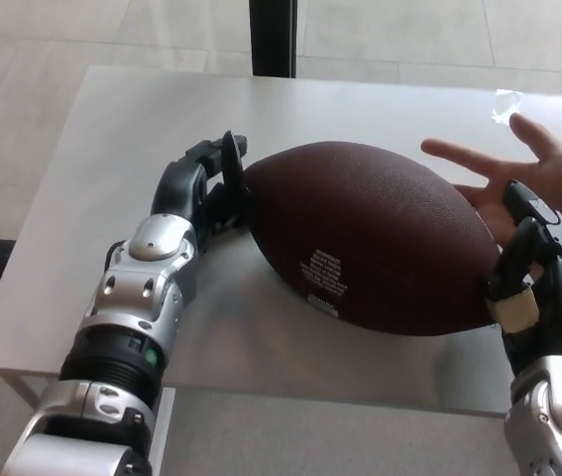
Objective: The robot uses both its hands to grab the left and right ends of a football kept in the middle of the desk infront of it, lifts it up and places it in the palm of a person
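Head view. Brown football [370, 238] held between both hands above grey desk [112, 149], long axis slanting down toward right. Left hand [201, 188] pressed to left tip, fingers [229, 159] curled against it. Right hand [538, 288] clamped on right end, fingertips against its side. Person's open palm [533, 178] just beyond right fingers, touching or nearly touching ball.

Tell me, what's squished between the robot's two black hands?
The brown football. In the head view the left hand presses its left tip and the right hand holds its right end, with nothing else between them.
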